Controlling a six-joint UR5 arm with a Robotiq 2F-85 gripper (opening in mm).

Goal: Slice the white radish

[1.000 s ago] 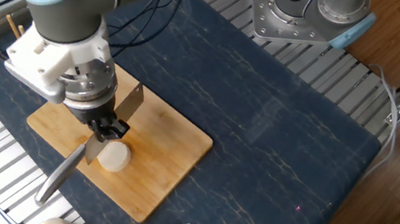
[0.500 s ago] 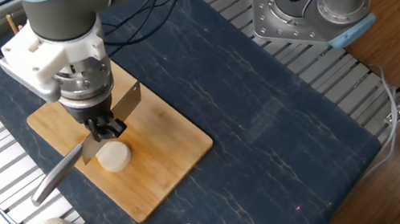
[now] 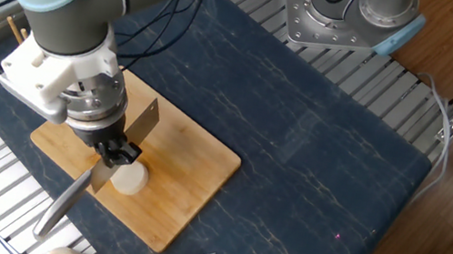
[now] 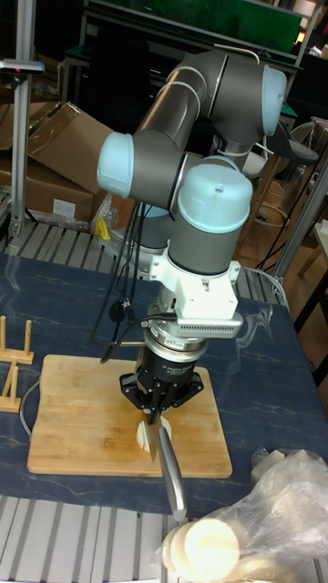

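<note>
The white radish [image 3: 131, 179] is a small cream-white puck lying on the wooden board [image 3: 194, 154]. My gripper [image 3: 117, 153] hangs right above its left edge, shut on a knife. The knife's flat blade [image 3: 145, 120] sticks up and back, and its grey handle [image 3: 64, 203] slants down past the board's front edge. In the tall fixed view the gripper [image 4: 158, 410] stands over the radish [image 4: 143, 435], with the knife handle [image 4: 171, 475] pointing at the camera. The knife edge lies against the radish; how deep it sits is hidden.
A crumpled plastic wrap [image 4: 269, 506] holding pale round pieces [image 4: 206, 549] lies off the board's front right corner. A small wooden rack [image 4: 11, 372] stands left of the board. The arm's metal base [image 3: 342, 17] is at the back. A blue mat [image 3: 313, 160] covers the table.
The arm has shifted slightly left and lower, bringing the gripper and knife closer onto the radish. The radish has stayed in place.
</note>
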